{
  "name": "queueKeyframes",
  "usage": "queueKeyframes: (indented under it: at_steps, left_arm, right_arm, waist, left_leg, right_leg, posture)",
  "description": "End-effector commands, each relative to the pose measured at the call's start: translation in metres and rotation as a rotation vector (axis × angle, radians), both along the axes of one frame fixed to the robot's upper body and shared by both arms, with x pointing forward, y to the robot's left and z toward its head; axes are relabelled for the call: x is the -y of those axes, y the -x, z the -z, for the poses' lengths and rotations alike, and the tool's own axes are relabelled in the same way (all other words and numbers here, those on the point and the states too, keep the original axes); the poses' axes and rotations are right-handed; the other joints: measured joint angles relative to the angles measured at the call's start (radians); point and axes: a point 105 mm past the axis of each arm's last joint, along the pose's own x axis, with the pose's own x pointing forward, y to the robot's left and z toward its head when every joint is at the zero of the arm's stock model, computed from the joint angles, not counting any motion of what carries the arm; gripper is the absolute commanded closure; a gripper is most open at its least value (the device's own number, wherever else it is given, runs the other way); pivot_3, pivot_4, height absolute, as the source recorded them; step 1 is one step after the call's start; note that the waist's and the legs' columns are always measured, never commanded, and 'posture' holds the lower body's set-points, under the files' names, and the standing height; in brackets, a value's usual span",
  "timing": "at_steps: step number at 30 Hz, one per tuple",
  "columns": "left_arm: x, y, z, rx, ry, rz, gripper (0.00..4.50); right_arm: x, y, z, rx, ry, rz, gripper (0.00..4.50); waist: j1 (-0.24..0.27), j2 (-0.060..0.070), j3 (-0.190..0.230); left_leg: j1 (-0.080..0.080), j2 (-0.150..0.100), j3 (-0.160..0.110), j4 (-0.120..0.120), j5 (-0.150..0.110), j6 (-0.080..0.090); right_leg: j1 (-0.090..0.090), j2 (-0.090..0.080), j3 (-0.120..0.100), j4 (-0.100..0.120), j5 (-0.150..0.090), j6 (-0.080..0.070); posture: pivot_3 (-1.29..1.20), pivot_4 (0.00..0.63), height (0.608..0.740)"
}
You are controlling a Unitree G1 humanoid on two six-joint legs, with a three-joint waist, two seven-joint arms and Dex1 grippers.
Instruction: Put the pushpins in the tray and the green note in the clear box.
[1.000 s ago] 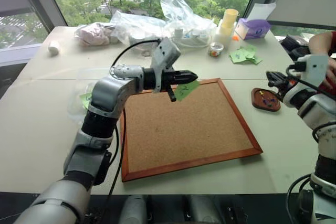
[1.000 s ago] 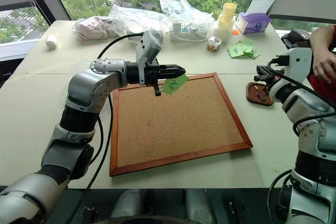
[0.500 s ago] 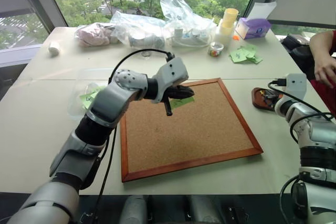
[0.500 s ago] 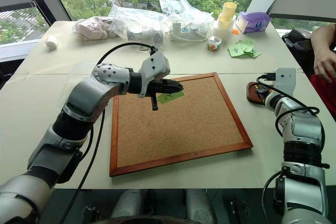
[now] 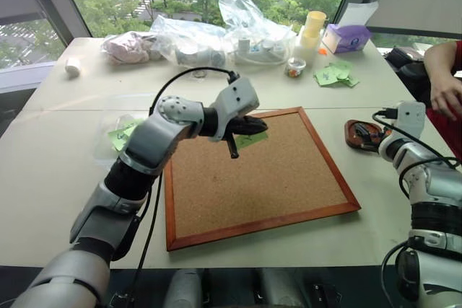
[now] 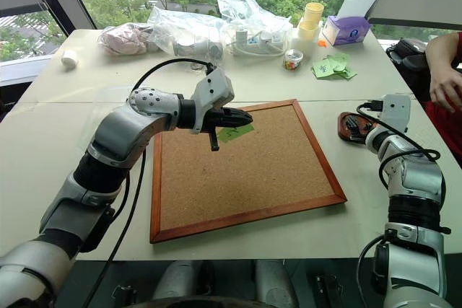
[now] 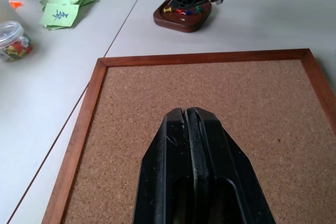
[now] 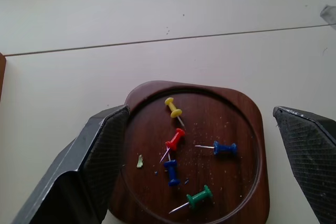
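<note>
text: none legible | green note [image 6: 234, 133]: dark scribble, unreadable | loose green notes [image 7: 62, 9], far tabletop edge: blue scribble, unreadable

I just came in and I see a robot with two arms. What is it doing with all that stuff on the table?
The robot is tidying up. Its left gripper is shut on the green note, holding it over the cork board. Its right gripper is open just above the tray, where five pushpins already lie. The note is not yet in the clear box, which sits beside the board on the robot's left.
</note>
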Motion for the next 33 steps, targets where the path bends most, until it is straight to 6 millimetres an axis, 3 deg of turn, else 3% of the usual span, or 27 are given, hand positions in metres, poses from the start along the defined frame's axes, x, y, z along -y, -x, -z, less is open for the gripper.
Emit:
queueKeyframes:
  at_steps: [1, 4, 6, 9, 10, 12, 14, 17, 22, 23, 25, 27, 31, 33]
  left_arm:
    - [-0.015, -0.01, -0.023, -0.001, 0.097, -0.101, 4.5]
    - [-0.033, -0.015, -0.033, -0.027, 0.147, -0.2, 4.5]
    - [-0.051, -0.02, -0.045, -0.036, 0.2, -0.31, 4.5]
    - [-0.097, -0.035, -0.058, -0.015, 0.242, -0.629, 4.5]
    - [-0.106, -0.037, -0.059, -0.01, 0.249, -0.697, 4.5]
    - [-0.159, -0.05, -0.058, 0.008, 0.294, -1.075, 4.5]
    - [-0.204, -0.047, -0.046, 0.0, 0.305, -1.368, 4.5]
    - [-0.23, -0.036, -0.028, 0.001, 0.265, -1.546, 4.5]
    - [-0.236, -0.027, -0.006, -0.023, 0.214, -1.608, 4.5]
    - [-0.236, -0.027, -0.004, -0.026, 0.213, -1.615, 3.82]
    - [-0.237, -0.026, -0.003, -0.025, 0.211, -1.622, 3.03]
    - [-0.238, -0.026, -0.004, -0.015, 0.208, -1.625, 1.9]
    - [-0.242, -0.025, -0.008, 0.012, 0.204, -1.618, 0.25]
    - [-0.242, -0.025, -0.013, 0.041, 0.187, -1.594, 0.05]
  right_arm:
    - [0.0, 0.0, -0.046, 0.166, 0.021, -0.014, 0.05]
    - [-0.003, 0.003, -0.055, 0.175, 0.053, -0.034, 0.05]
    - [-0.02, 0.005, -0.065, 0.18, 0.096, -0.132, 0.05]
    - [-0.109, 0.023, -0.081, 0.196, 0.136, -0.622, 0.05]
    - [-0.126, 0.03, -0.082, 0.192, 0.137, -0.721, 0.05]
    - [-0.169, 0.053, -0.082, 0.173, 0.116, -0.971, 0.05]
    - [-0.201, 0.071, -0.08, 0.14, 0.111, -1.164, 0.05]
    - [-0.223, 0.085, -0.077, 0.103, 0.099, -1.322, 0.05]
    - [-0.235, 0.09, -0.07, 0.059, 0.135, -1.424, 0.05]
    - [-0.235, 0.088, -0.069, 0.057, 0.14, -1.421, 0.0]
    - [-0.233, 0.083, -0.067, 0.056, 0.15, -1.404, 0.0]
    - [-0.232, 0.081, -0.068, 0.062, 0.149, -1.393, 0.0]
    - [-0.229, 0.082, -0.066, 0.059, 0.134, -1.37, 0.0]
    - [-0.225, 0.081, -0.066, 0.056, 0.129, -1.344, 0.0]
  waist:
    - [-0.001, 0.0, 0.0]
    - [-0.001, 0.0, 0.0]
    - [-0.002, 0.0, 0.0]
    - [-0.005, 0.001, 0.001]
    - [-0.01, 0.001, 0.001]
    - [-0.011, 0.001, 0.0]
    - [-0.012, -0.001, 0.0]
    - [-0.011, -0.002, 0.001]
    - [0.014, -0.01, 0.002]
    - [0.015, -0.012, 0.002]
    - [0.013, -0.014, 0.002]
    - [0.009, -0.014, 0.002]
    - [0.004, -0.014, 0.002]
    - [0.003, -0.014, 0.002]
  left_leg:
    - [0.0, 0.0, 0.0, 0.0, 0.0, 0.0]
    - [0.0, 0.0, 0.0, 0.0, 0.0, 0.0]
    - [0.0, 0.0, 0.0, 0.0, 0.0, 0.0]
    - [0.0, 0.001, -0.001, 0.0, 0.0, 0.0]
    - [0.0, 0.001, -0.001, 0.0, 0.0, 0.0]
    - [0.0, 0.002, -0.003, 0.0, 0.0, -0.001]
    - [0.0, 0.001, -0.004, 0.0, 0.001, -0.001]
    - [0.0, 0.0, -0.004, 0.0, 0.0, -0.001]
    - [-0.001, 0.0, -0.004, 0.001, 0.0, -0.001]
    - [-0.001, -0.001, -0.004, 0.001, 0.0, 0.0]
    - [-0.001, -0.001, -0.004, 0.001, 0.0, 0.0]
    - [-0.001, -0.001, -0.004, 0.001, 0.0, 0.0]
    - [-0.001, 0.0, -0.004, 0.001, 0.0, 0.0]
    - [-0.001, 0.0, -0.004, 0.001, 0.0, 0.0]
  right_leg:
    - [0.0, 0.0, 0.0, 0.0, 0.0, 0.0]
    - [0.0, 0.0, 0.0, 0.0, 0.0, 0.0]
    - [0.0, 0.0, 0.0, 0.0, 0.0, 0.0]
    - [0.0, 0.0, 0.0, 0.001, 0.0, 0.0]
    - [0.0, 0.001, 0.0, 0.001, 0.0, 0.0]
    - [0.0, 0.001, -0.001, 0.001, 0.0, 0.0]
    - [0.001, 0.001, -0.002, 0.001, 0.0, 0.0]
    - [0.001, 0.0, -0.002, 0.001, 0.0, 0.0]
    - [0.001, -0.002, -0.004, 0.001, 0.0, 0.0]
    - [0.001, -0.003, -0.005, 0.001, 0.0, 0.0]
    - [0.001, -0.004, -0.005, 0.001, 0.0, 0.0]
    - [0.001, -0.004, -0.005, 0.001, 0.0, 0.0]
    - [0.001, -0.003, -0.005, 0.001, 0.0, 0.0]
    - [0.001, -0.003, -0.005, 0.001, 0.0, 0.0]
  posture:
    - [0.0, 0.15, 0.738]
    - [0.0, 0.15, 0.738]
    - [0.0, 0.15, 0.738]
    - [0.0, 0.15, 0.738]
    - [0.0, 0.15, 0.738]
    - [0.0, 0.15, 0.738]
    - [0.0, 0.15, 0.738]
    - [0.0, 0.15, 0.738]
    - [0.0, 0.15, 0.738]
    - [0.0, 0.15, 0.738]
    - [0.0, 0.15, 0.738]
    - [0.0, 0.15, 0.738]
    - [0.0, 0.15, 0.738]
    - [0.0, 0.15, 0.738]
